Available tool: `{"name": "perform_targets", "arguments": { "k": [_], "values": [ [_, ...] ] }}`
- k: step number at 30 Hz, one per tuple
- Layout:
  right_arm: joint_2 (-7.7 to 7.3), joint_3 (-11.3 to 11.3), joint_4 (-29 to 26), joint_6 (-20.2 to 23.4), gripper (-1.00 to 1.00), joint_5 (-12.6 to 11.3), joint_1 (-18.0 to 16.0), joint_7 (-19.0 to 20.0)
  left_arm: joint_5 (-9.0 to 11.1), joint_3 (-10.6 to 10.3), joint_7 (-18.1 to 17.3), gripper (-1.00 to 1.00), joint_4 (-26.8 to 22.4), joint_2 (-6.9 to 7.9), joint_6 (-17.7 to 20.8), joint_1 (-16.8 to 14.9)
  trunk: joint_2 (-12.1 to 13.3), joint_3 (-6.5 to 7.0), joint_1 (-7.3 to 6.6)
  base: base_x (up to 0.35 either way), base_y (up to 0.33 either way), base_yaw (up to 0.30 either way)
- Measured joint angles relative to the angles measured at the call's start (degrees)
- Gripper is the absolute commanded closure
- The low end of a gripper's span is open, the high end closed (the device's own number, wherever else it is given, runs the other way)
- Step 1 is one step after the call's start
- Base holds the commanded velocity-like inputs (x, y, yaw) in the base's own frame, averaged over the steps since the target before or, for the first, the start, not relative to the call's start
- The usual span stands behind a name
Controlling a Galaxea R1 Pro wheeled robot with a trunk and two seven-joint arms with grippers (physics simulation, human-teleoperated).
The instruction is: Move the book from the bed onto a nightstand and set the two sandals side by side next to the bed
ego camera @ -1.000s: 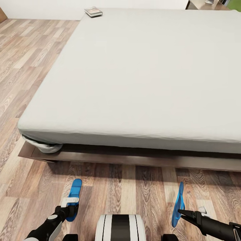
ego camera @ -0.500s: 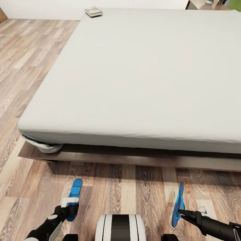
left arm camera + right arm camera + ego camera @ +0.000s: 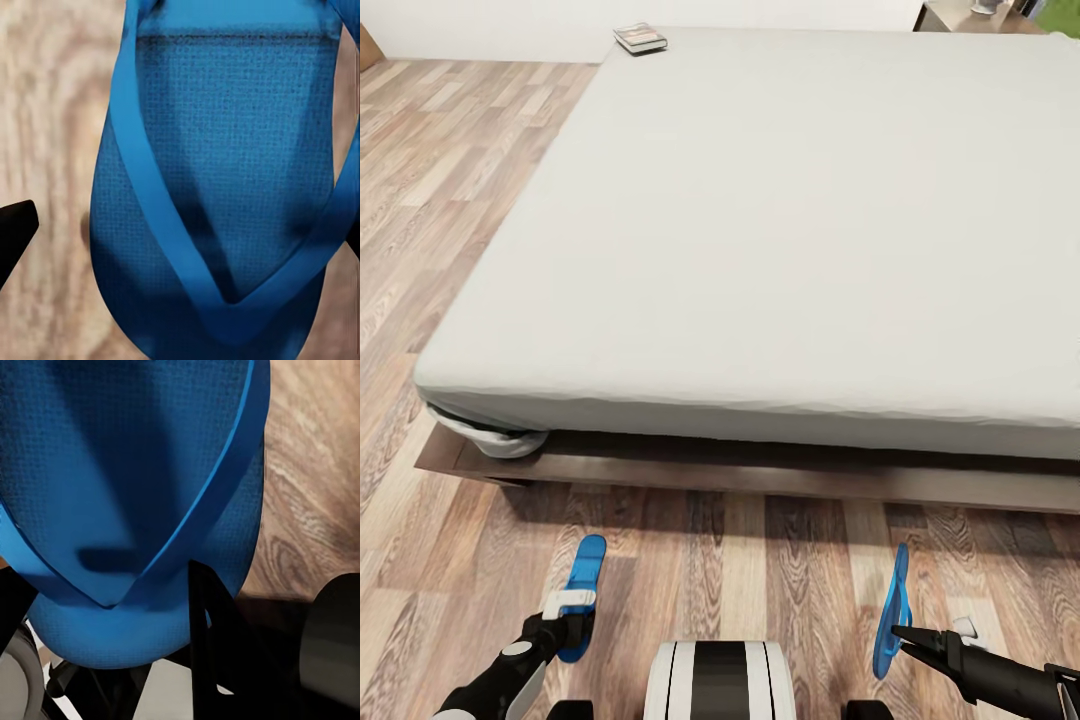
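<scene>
The robot faces a long side of the bed [image 3: 780,220], whose light grey mattress spreads across most of the head view above a dark brown wooden frame. The book [image 3: 640,38] lies flat on the mattress at its far left corner, well away from both arms. Low in the head view, the left arm reaches forward over the wood-plank floor [image 3: 760,560], and the left gripper [image 3: 568,612] sits at one blue sandal [image 3: 584,582] that points lengthwise toward the bed; the left wrist view looks straight onto this sandal's [image 3: 217,180] sole and strap, with a dark fingertip [image 3: 15,232] off to the side and floor showing between it and the sandal, so the fingers stand apart and I cannot tell whether they touch it. The right arm comes in from the lower right, its dark gripper [image 3: 905,636] pointing leftward and closed on the other sandal [image 3: 892,610], which stands on edge, turned sideways rather than flat. The right wrist view shows that sandal [image 3: 135,487] close up, with a dark finger [image 3: 214,622] pressed against its rim. The two sandals are well apart, either side of the robot's white trunk [image 3: 720,680].
</scene>
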Motion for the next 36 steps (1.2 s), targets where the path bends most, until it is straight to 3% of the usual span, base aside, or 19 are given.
{"name": "perform_targets", "arguments": {
  "k": [28,32,36],
  "values": [
    [0.00,0.00,0.05,0.03,1.00,0.00,0.00,-0.07,0.00,0.11,-0.37,-1.00,0.00,0.19,0.07,0.00,0.38,6.21,-0.72,0.000,0.000,0.000],
    [0.00,0.00,0.07,0.03,1.00,0.00,-0.01,-0.08,1.31,1.35,-4.85,-1.00,-0.16,1.66,0.05,0.00,0.43,7.09,-0.82,0.000,0.000,0.000],
    [0.00,0.00,0.03,0.03,1.00,0.00,-0.01,-0.08,4.81,2.90,-12.35,-1.00,-0.53,5.11,0.59,0.00,0.48,7.98,-0.93,0.000,0.000,0.000]
  ]
}}
